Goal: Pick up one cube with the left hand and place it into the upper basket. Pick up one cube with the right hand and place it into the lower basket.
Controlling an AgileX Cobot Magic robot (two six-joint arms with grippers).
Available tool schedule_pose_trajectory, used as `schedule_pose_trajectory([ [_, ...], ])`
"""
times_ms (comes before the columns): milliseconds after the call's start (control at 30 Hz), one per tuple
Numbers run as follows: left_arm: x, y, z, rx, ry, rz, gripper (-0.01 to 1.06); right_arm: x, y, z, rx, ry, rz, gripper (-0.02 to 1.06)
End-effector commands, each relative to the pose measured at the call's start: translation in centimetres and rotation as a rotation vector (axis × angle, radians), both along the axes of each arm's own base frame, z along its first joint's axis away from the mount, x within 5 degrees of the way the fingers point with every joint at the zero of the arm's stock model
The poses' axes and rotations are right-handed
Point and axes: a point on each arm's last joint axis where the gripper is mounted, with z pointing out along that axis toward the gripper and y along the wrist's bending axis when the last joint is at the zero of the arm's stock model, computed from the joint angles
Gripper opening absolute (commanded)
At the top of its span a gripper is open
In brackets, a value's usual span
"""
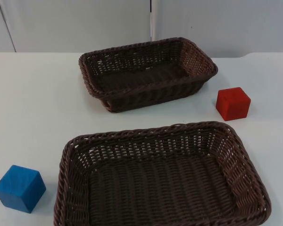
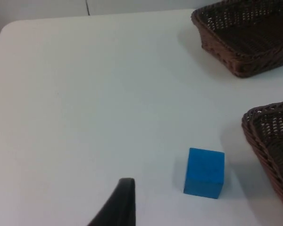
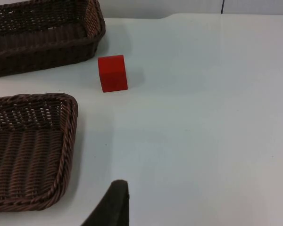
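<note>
Top view, left to right: a blue cube sits on the white table near the front-left edge, just beside the left wall of the lower basket but apart from it. The lower basket, a brown wicker tray, holds nothing. Behind it, well apart, stands the upper basket, likewise brown wicker and holding nothing, close to the grey partition wall. A red cube rests on the table to the right, between the right ends of the two baskets and touching neither.

Left wrist view: the blue cube lies on the table near one black fingertip of the left gripper, with the lower basket's rim beside it and the upper basket farther off. Whether this pincer is open or closed cannot be told.

Right wrist view: the red cube stands between the upper basket and the lower basket. One fingertip of the right gripper shows above the table; its state cannot be told either.
</note>
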Motion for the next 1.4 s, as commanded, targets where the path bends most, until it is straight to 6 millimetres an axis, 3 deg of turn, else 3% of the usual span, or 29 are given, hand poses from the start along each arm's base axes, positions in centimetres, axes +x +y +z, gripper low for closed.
schedule_pose_trajectory([
  [0,0.0,-0.4,0.6,-0.04,-0.044,-0.029,1.05,0.0,0.0,0.0,-0.009,-0.005,-0.002,1.05],
  [300,1.4,-0.6,2.1,-0.05,-0.018,-0.053,1.05,0.0,0.0,0.0,-0.009,-0.005,-0.002,1.05],
  [867,5.0,-0.6,2.2,-0.09,0.094,-0.064,1.05,0.0,0.0,0.0,-0.009,-0.005,-0.002,1.05],
  [1100,7.0,-0.7,2.1,-0.089,0.136,-0.089,1.05,0.0,0.0,0.0,-0.009,-0.005,-0.002,1.05],
  [1367,10.8,-1.6,2.1,-0.144,0.196,-0.209,1.05,0.0,0.0,0.0,-0.009,-0.005,-0.002,1.05],
])
